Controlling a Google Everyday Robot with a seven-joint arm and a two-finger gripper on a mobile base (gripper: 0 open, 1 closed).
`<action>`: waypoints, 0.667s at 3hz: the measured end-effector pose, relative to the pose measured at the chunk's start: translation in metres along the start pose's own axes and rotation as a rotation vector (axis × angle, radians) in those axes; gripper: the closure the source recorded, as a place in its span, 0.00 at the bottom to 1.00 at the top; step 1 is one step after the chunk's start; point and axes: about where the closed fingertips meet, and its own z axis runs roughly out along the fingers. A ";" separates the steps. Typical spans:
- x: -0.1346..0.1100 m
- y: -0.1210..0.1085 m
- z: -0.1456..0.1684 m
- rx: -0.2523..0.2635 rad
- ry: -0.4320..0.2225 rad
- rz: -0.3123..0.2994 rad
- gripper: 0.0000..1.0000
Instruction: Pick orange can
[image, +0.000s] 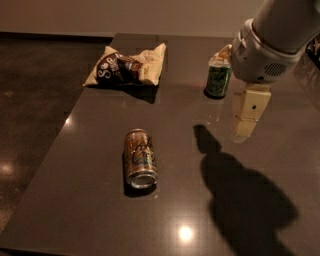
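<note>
orange can (140, 157), orange-brown with dark swirly script, lying on its side on the dark worktop (90, 200), left of centre, one silver end toward the near edge, nothing touching it, hand (246, 122) well apart to its right

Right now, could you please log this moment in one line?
orange can: lying on its side | gripper: hovering to its right, beside green can

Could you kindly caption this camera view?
Tool hovers beside upright green can, right of orange can lying on dark table.
</note>
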 end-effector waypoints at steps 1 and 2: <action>-0.030 0.001 0.019 -0.038 -0.053 -0.213 0.00; -0.058 0.009 0.038 -0.078 -0.089 -0.415 0.00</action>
